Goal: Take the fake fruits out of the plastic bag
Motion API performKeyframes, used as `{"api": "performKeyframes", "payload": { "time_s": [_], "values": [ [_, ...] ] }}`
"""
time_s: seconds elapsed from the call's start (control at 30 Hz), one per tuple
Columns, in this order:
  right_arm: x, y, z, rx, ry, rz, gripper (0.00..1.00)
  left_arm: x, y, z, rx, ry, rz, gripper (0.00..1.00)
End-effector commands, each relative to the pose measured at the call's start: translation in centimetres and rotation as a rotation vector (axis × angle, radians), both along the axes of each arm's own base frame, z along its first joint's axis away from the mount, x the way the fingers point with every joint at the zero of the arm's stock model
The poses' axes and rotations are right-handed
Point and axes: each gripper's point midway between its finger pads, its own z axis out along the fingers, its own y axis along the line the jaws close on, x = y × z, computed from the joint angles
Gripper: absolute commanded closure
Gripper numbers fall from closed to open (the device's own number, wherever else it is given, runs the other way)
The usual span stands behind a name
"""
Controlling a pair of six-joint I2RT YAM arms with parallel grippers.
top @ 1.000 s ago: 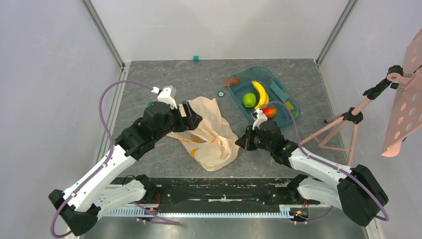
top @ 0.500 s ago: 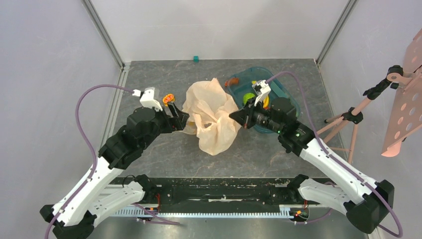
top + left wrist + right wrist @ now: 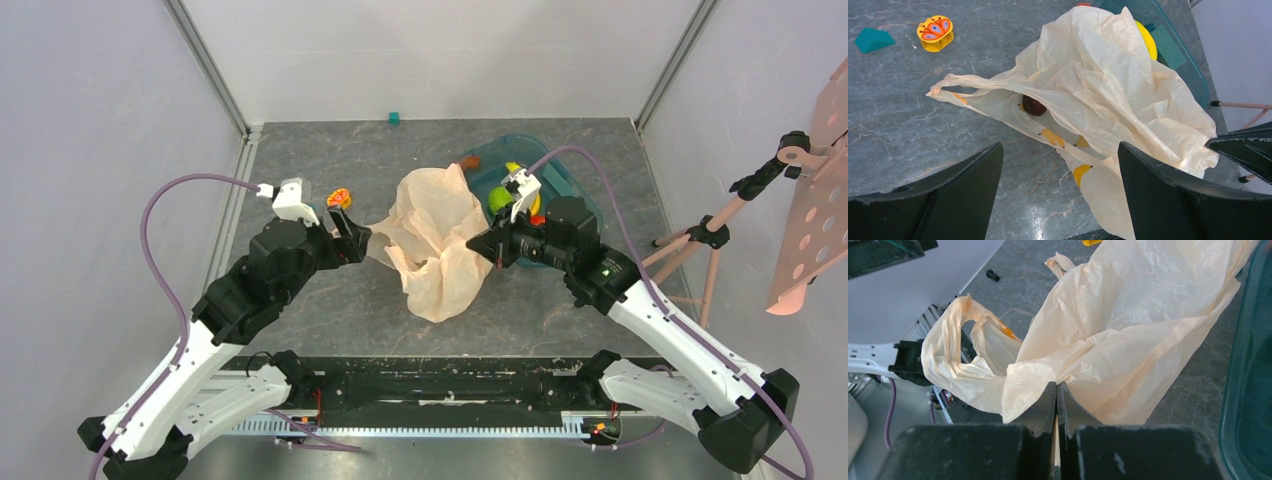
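Observation:
The pale peach plastic bag [image 3: 435, 240] hangs crumpled mid-table, its side pinched by my right gripper [image 3: 478, 243], whose jaws are shut on the film [image 3: 1057, 385]. Its mouth gapes toward my left gripper [image 3: 1059, 150], which stands open just left of the bag with nothing between its fingers. A small dark round fruit [image 3: 1033, 105] lies inside the bag's mouth. The green fruit [image 3: 499, 197] and the yellow banana [image 3: 1146, 40] lie in the teal tub [image 3: 585, 205] behind the bag.
A butterfly-print ring toy [image 3: 935, 32] and a teal block [image 3: 873, 39] lie left of the bag. Another teal block [image 3: 395, 118] sits at the back. A tripod stand [image 3: 700, 240] is off the table's right edge.
My right gripper has raised the bag higher, drawing it toward the tub. My left arm has drawn back to the left, uncovering the ring toy.

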Motion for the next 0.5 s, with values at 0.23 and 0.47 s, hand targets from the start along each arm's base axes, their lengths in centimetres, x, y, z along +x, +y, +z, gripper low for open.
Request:
{"api": "performKeyframes", "payload": {
  "time_s": [0.23,0.47],
  "values": [
    [-0.9,-0.8,-8.1,-0.118,0.12,0.009,1.0,0.3,0.7,-4.9,0.149,0.125,0.019,0.11],
    [-0.4,-1.2,-9.7,-0.138,0.14,-0.028,0.97,-1.9,-0.8,-11.5,0.075,0.266,-0.042,0.25]
  ]
}}
